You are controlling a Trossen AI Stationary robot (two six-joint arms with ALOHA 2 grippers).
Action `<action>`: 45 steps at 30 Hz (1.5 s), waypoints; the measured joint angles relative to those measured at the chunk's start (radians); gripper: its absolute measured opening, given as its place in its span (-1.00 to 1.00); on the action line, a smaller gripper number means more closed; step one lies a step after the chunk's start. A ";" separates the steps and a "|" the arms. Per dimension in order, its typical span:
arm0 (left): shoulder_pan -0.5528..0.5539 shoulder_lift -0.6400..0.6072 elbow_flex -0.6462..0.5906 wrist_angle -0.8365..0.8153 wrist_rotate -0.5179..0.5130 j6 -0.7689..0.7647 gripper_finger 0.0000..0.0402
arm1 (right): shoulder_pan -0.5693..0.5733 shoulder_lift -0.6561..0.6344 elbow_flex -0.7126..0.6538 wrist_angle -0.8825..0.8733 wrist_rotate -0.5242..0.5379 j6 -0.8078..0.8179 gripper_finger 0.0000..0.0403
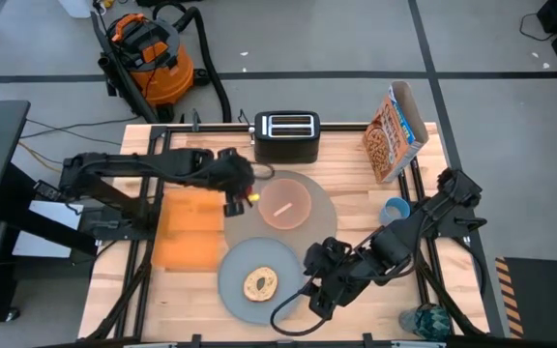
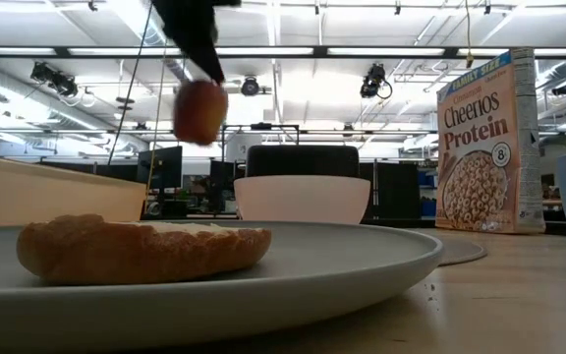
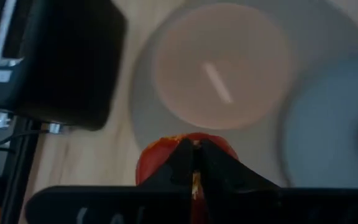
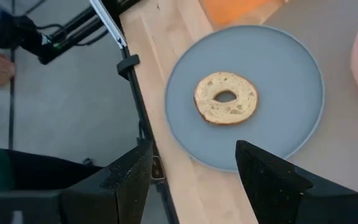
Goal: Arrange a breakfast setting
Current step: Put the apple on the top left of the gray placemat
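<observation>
Clearly, the cereal box (image 2: pixel 483 143) reads "Cheerios Protein" and "Family Size". Above the placemat (image 1: pixel 319 205), just beside the pink bowl (image 1: pixel 285 203), the left gripper (image 1: pixel 237 200) is clamped narrowly on the red apple (image 2: pixel 199 112). With fingers spread and empty, the right gripper (image 4: pixel 191 165) hovers beside the plate (image 4: pixel 278 68) bearing the toasted bread (image 4: pixel 226 98).

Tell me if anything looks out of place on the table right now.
Mostly tidy. The red apple is off the table, held in the left gripper beside the pink bowl. The plate with the bread overlaps the placemat's edge.
</observation>
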 joint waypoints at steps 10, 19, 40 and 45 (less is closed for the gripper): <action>0.171 0.003 -0.310 0.418 0.019 0.041 -0.89 | -0.021 -0.023 0.000 -0.005 0.070 0.079 0.18; 0.200 0.003 -0.449 0.564 0.061 0.001 -0.89 | -0.072 -0.022 0.000 -0.002 0.092 0.089 0.18; 0.210 0.003 -0.537 0.660 0.043 -0.058 -0.63 | -0.144 -0.022 0.000 0.005 0.089 0.034 0.18; 0.230 0.003 -0.537 0.663 0.042 -0.058 -0.45 | -0.147 -0.022 0.000 0.005 0.089 0.024 0.18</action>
